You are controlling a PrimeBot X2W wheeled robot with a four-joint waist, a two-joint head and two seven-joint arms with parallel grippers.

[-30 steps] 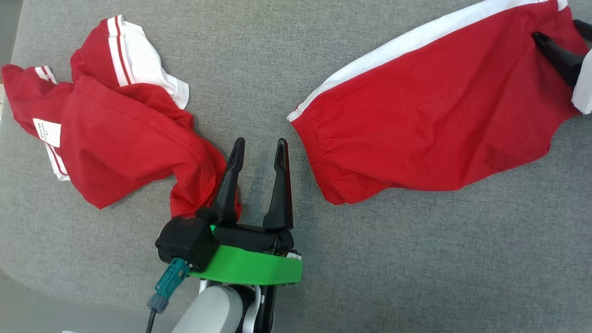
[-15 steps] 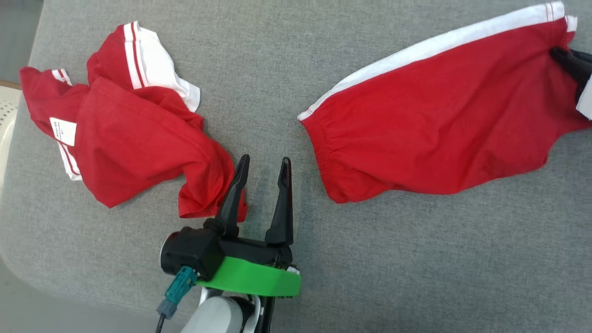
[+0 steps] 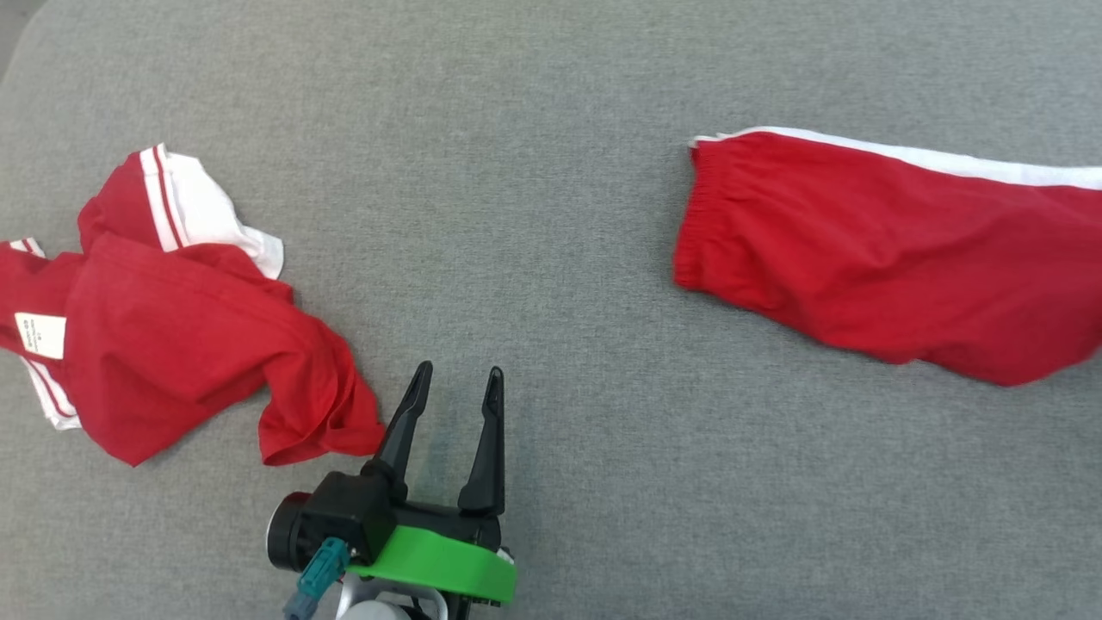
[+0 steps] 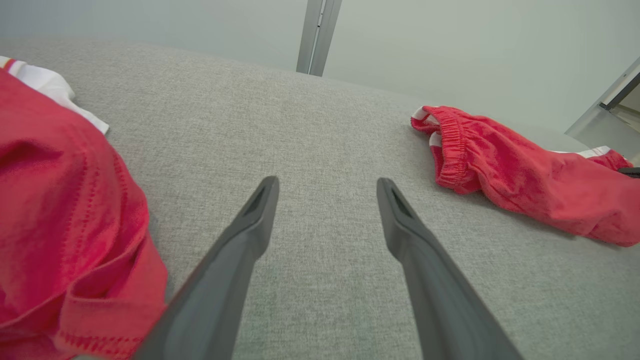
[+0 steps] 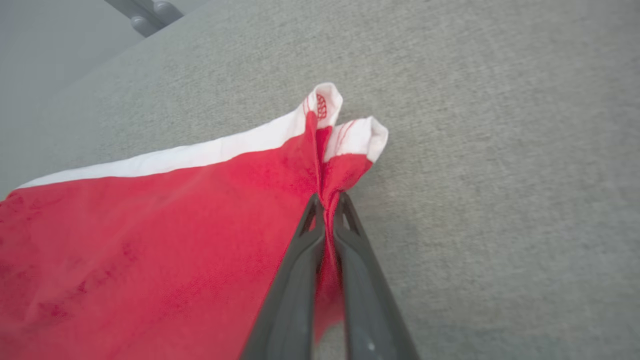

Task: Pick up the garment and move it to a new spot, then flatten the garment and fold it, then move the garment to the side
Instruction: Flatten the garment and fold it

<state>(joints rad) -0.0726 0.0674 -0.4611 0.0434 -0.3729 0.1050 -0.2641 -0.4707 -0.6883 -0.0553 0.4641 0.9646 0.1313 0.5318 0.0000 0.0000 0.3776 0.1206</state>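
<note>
Right wrist view: creased red garment [image 5: 150, 240], coarse grey weave [image 5: 500, 150]

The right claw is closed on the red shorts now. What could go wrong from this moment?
1. The right claw pinches only a narrow fold near the white-trimmed corner of the red shorts; a pull might slip it free.
2. The open left claw sits right beside the hem of the crumpled red garment; moving it could snag and drag that cloth.
</note>
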